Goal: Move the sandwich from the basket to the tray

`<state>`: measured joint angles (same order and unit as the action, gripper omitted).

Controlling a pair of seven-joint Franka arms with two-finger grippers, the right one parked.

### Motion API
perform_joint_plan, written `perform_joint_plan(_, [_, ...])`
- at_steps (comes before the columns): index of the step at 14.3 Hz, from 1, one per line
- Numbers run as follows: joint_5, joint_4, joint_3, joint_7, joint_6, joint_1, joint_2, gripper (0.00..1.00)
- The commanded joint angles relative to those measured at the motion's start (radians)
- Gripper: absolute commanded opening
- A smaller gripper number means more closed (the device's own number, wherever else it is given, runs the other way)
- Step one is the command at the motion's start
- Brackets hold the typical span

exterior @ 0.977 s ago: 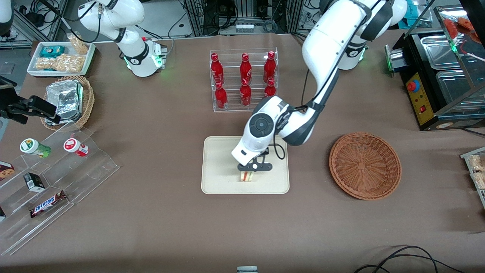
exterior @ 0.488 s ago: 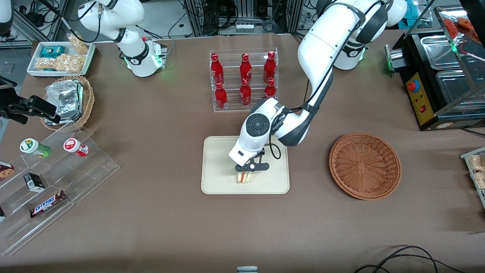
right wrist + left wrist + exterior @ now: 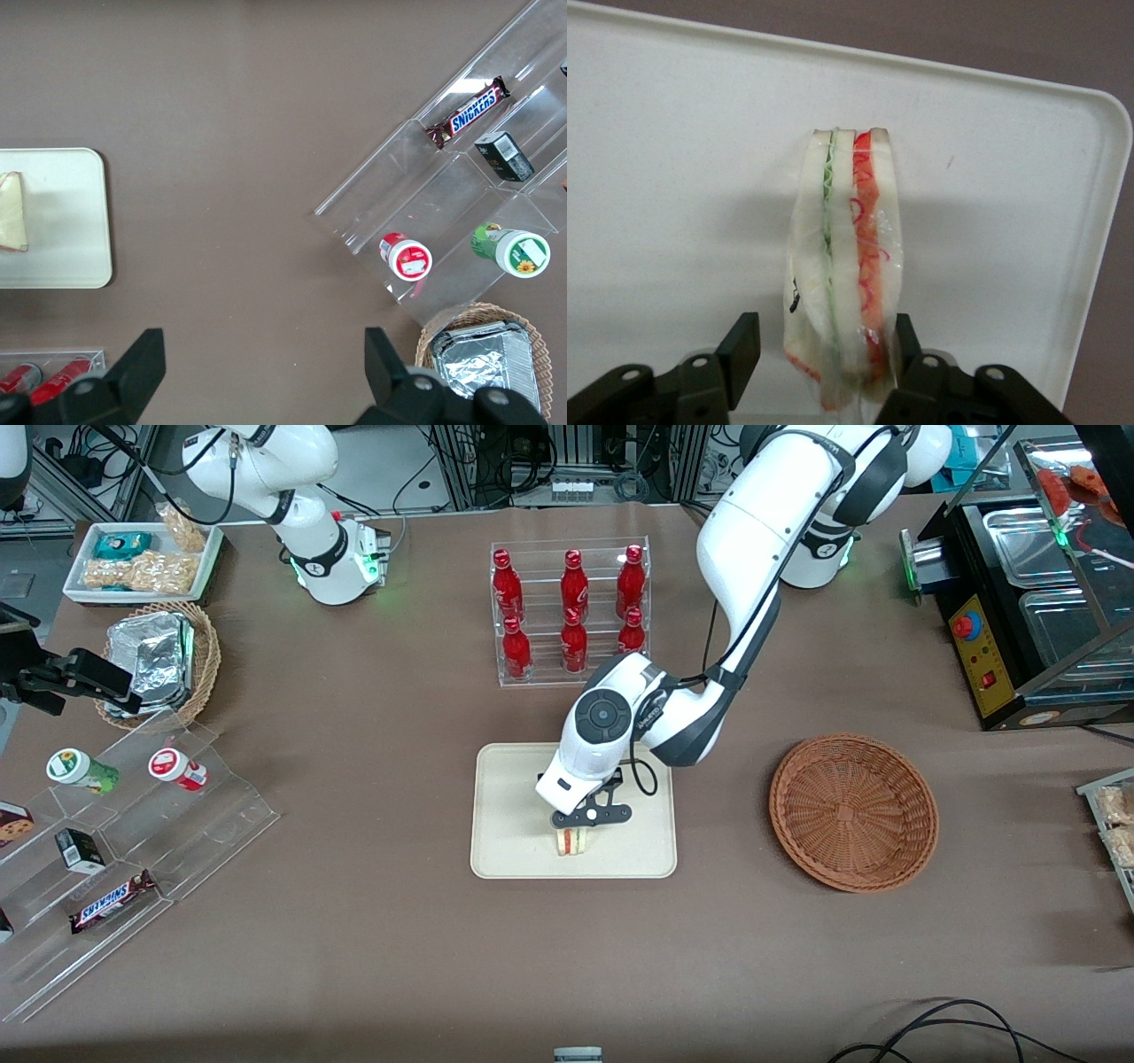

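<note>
The sandwich [image 3: 571, 841] stands on its edge on the cream tray [image 3: 514, 850], near the middle. My left gripper [image 3: 578, 831] hangs just over it. In the left wrist view the sandwich [image 3: 846, 266] sits between the two black fingers [image 3: 741, 345] of the gripper [image 3: 824, 341]. One finger stands clear of the bread with a gap and the other is close against the wrap, so the jaws are open. The reddish-brown basket [image 3: 852, 812] is empty, toward the working arm's end. The right wrist view shows the tray [image 3: 62, 239] and the sandwich [image 3: 11, 212].
A clear rack of red bottles [image 3: 571, 611] stands farther from the front camera than the tray. A tan basket with foil packs [image 3: 159, 660], a white snack tray [image 3: 142, 562] and a stepped acrylic shelf [image 3: 133, 850] lie toward the parked arm's end. A black appliance [image 3: 1028, 611] is at the working arm's end.
The gripper shifted a little toward the parked arm's end with the sandwich, then stopped over the tray. The sandwich now rests on the tray and shows more fully below the gripper.
</note>
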<state>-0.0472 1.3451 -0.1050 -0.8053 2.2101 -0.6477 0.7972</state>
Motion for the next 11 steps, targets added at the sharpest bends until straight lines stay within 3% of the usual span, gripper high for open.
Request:
perform_joint_plan(1, [0.012,0.038,0.017,-0.015,-0.181,0.002,-0.172,1.0])
perform_joint_plan(3, [0.02,0.035,0.08,0.012,-0.349,0.014,-0.275,1.0])
perform_joint_plan(6, [0.081,0.039,0.094,0.049,-0.51,0.057,-0.386,1.0])
perform_joint_plan(11, [0.084,0.077,0.093,0.064,-0.625,0.226,-0.424,1.0])
